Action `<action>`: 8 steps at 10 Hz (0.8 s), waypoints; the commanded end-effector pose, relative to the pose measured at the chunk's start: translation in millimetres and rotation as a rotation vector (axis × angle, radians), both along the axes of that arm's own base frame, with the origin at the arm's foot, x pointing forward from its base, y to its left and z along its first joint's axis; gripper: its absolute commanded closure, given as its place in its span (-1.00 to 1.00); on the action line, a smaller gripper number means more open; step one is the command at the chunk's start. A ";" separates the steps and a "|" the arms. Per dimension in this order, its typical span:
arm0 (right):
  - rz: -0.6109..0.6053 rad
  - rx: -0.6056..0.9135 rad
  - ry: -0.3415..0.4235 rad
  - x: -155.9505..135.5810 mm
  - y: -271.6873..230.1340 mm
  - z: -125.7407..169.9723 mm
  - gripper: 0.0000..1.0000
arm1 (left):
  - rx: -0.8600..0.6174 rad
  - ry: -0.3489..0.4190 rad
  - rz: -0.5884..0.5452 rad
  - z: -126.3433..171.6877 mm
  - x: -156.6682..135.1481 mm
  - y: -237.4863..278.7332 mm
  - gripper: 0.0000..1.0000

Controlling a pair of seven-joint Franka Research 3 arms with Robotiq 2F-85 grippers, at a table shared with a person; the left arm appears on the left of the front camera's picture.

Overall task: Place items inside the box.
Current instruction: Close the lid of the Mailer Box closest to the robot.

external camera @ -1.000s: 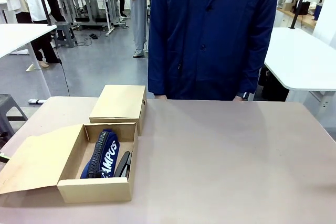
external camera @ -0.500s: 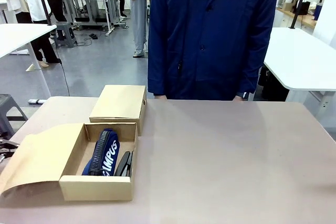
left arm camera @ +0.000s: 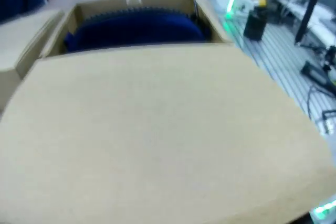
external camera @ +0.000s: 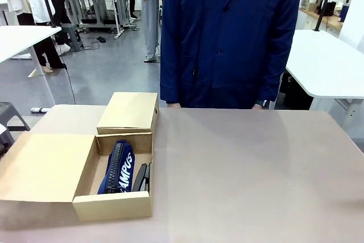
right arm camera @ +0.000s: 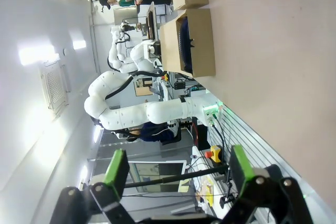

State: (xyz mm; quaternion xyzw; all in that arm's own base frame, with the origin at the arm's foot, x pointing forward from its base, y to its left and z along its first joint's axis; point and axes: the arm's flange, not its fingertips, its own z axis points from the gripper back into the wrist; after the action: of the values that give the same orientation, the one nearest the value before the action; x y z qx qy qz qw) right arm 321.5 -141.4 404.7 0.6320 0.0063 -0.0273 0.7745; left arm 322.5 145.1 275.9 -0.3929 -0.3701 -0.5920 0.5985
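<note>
The open cardboard box (external camera: 112,206) sits at the table's front left, its big lid flap (external camera: 42,166) tilted up on the left side. Inside lie a navy pouch (external camera: 118,166) with white lettering and a black stapler (external camera: 141,178) against the right wall. In the left wrist view the flap (left arm camera: 157,135) is very close, with the navy pouch (left arm camera: 136,27) beyond it. My left gripper (external camera: 3,136) is a dark shape at the picture's left edge behind the flap, and its jaws are hidden. My right gripper (right arm camera: 178,161) hangs off the table's side, open with nothing between its fingers.
A second, closed cardboard box (external camera: 129,111) stands just behind the open one. A person in a dark blue coat (external camera: 227,38) stands at the far edge. The brown table (external camera: 250,174) is bare to the right of the boxes.
The lid flap has swung up from lying low on the left. The open box has slid a little to the right. The left gripper has moved up behind the flap.
</note>
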 end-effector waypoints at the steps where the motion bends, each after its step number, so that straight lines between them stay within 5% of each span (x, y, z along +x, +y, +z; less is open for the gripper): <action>1: 0.001 -0.004 0.013 -2.5 -0.3 3.2 -1.00 | -0.123 -0.090 0.053 -23.0 -13.7 14.9 -1.00; 4: 0.001 -0.004 0.013 -2.5 -0.3 3.2 -1.00 | -0.246 -0.173 0.109 29.7 -25.8 -33.6 -1.00; 8: 0.001 -0.004 0.013 -2.5 -0.3 3.2 -1.00 | -0.332 -0.180 0.069 71.7 -16.4 -130.8 -1.00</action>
State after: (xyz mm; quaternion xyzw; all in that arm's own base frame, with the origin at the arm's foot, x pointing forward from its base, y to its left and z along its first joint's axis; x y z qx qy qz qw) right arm 321.6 -141.2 404.8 0.6319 0.0064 -0.0271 0.7746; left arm 344.1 65.4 348.3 -0.4216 -0.5231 -0.5404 0.5065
